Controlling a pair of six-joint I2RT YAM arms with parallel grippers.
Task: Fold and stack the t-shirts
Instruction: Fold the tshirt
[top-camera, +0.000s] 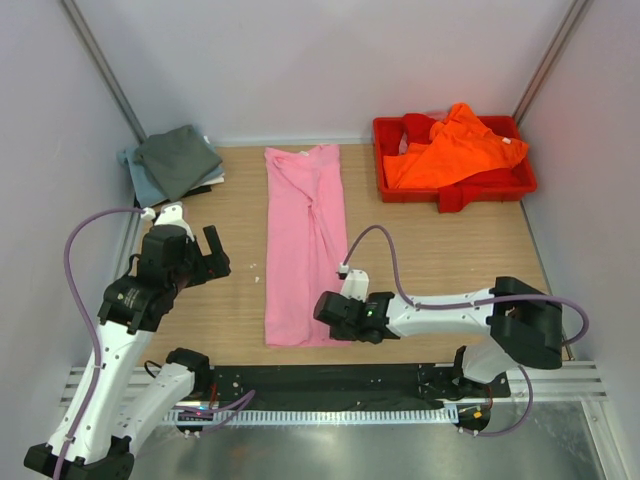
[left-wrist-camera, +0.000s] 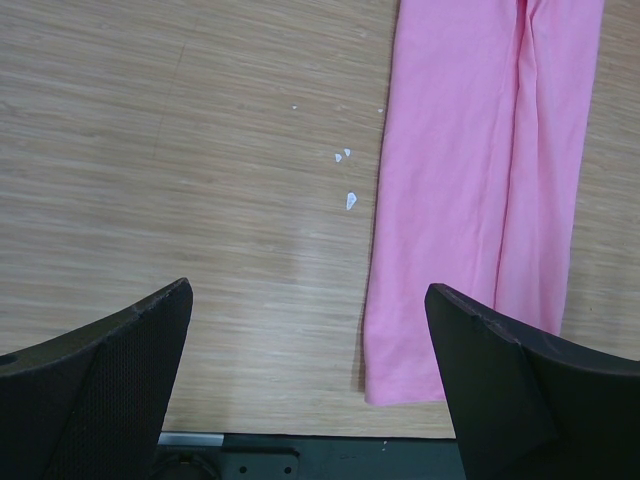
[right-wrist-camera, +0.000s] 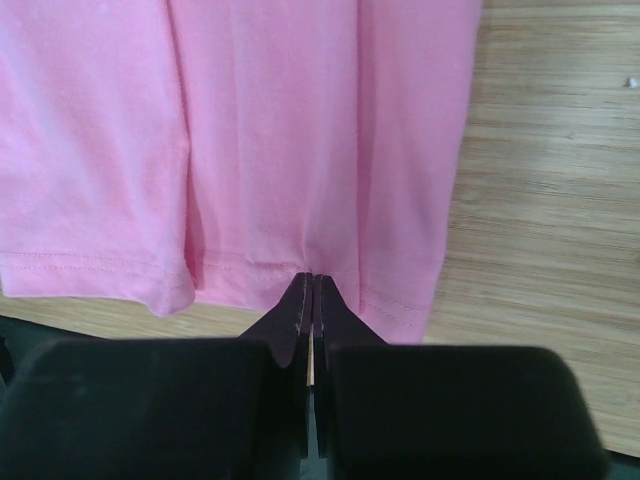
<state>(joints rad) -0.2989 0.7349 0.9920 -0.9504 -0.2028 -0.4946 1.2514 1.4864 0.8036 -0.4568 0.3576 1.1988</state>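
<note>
1. Only the top view shows the orange t-shirt (top-camera: 455, 150) in the red tray (top-camera: 395, 128) and the dark grey t-shirt (top-camera: 178, 160) atop the blue-grey t-shirt (top-camera: 135, 172).
2. The pink t-shirt (top-camera: 303, 240) lies flat mid-worktop (left-wrist-camera: 150, 150).
3. The right tool (right-wrist-camera: 308, 285) is pinched closed on its near hem; the left tool (left-wrist-camera: 308, 290) gapes wide, empty, beside it.

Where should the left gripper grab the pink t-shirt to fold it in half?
Probably the near left hem corner, coming in from the left with the open left gripper. The pink t-shirt lies flat as a long narrow strip, and the right gripper sits shut at the hem's right side.
</note>
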